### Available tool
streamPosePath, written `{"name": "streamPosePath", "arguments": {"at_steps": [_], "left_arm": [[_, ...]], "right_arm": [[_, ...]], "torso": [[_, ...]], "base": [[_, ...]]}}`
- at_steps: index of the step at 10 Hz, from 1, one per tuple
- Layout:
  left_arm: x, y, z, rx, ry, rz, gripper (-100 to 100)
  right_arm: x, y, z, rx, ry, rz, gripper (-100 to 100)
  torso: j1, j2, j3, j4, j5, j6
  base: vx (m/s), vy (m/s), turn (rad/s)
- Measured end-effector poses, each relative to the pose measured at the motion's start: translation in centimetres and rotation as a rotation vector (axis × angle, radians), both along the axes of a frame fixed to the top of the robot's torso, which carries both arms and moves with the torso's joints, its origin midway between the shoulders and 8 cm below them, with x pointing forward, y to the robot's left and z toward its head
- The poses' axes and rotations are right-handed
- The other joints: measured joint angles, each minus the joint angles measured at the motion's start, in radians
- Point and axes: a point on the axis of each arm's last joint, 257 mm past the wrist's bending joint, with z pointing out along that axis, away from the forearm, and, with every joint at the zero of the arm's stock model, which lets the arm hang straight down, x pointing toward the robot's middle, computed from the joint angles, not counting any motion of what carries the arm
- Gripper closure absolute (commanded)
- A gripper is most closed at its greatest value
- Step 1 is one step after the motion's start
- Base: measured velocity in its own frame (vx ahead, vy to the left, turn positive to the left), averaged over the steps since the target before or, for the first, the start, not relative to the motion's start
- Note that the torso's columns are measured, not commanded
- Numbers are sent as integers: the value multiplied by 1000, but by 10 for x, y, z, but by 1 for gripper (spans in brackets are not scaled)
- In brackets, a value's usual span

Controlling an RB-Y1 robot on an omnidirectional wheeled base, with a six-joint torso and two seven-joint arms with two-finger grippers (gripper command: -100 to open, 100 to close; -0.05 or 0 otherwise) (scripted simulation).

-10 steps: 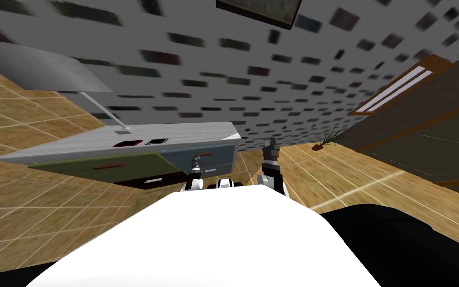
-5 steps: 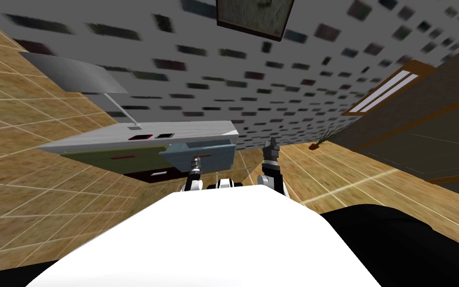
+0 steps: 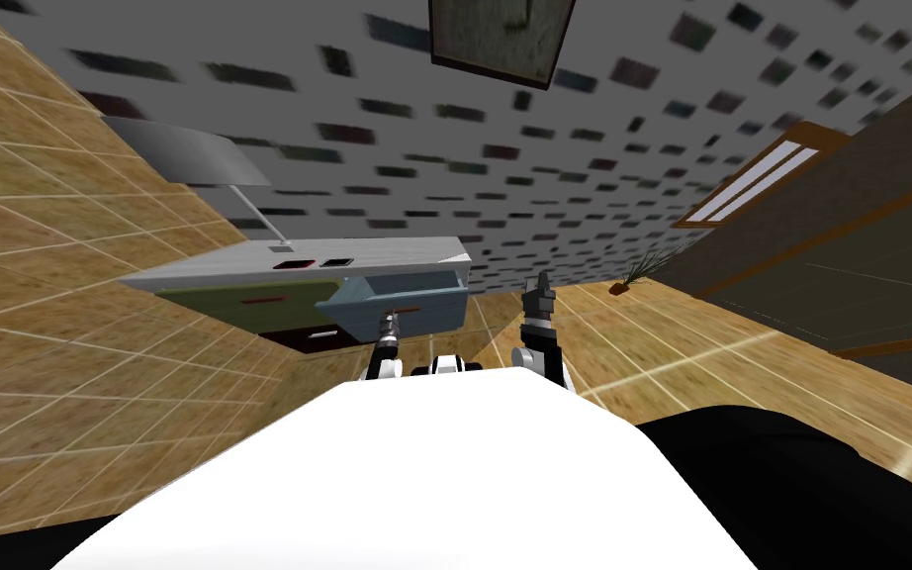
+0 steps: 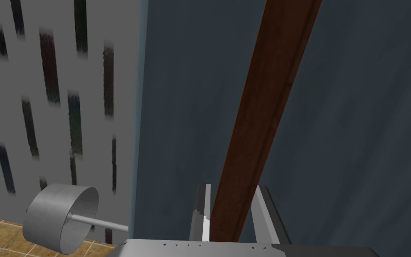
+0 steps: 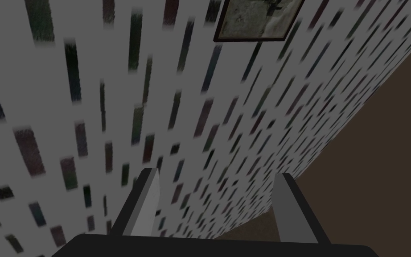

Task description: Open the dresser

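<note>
The dresser (image 3: 375, 257) has a light grey top and stands against the patterned wall. Its blue-grey drawer (image 3: 407, 297) on the right side is pulled out past the dresser's front. My left gripper (image 3: 390, 325) is shut on that drawer's reddish-brown bar handle (image 4: 262, 111). In the left wrist view, both fingers (image 4: 203, 209) press the bar's sides in front of the blue drawer front (image 4: 178, 111). My right gripper (image 3: 540, 290) is raised to the right of the dresser, open and holding nothing (image 5: 218, 201).
A green drawer front (image 3: 256, 302) fills the dresser's left side, above a dark lower drawer (image 3: 311, 339). A grey lamp (image 3: 192, 163) and two small dark trays (image 3: 291, 265) sit on top. A potted plant (image 3: 642, 272) and a large dark cabinet (image 3: 840, 247) stand to the right.
The blue drawer has slid further out of the dresser with my left gripper on its handle. I have backed away, so the dresser looks smaller and farther.
</note>
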Motion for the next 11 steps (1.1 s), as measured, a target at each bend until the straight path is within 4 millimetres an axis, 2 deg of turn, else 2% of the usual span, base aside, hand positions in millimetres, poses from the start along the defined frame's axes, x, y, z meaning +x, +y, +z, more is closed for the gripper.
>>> {"name": "streamPosePath", "arguments": {"at_steps": [6, 9, 10, 11], "left_arm": [[15, 0, 34, -1, -1, -6, -100], [18, 0, 43, -5, 17, -9, -100], [17, 0, 41, -5, 24, -9, 0], [17, 0, 39, -5, 29, -9, 0]], "right_arm": [[0, 0, 0, 0, 0, 0, 0], [0, 0, 0, 0, 0, 0, 0], [0, 0, 0, 0, 0, 0, 0], [0, 0, 0, 0, 0, 0, 0]], "torso": [[1, 2, 1, -2, 1, 0], [-1, 7, 3, 4, -2, -1], [-1, 6, 3, 2, -1, -1], [0, 4, 2, 1, 0, 0]], "base": [[-17, -5, 11], [-19, -6, 8], [0, 0, 0], [0, 0, 0]]}}
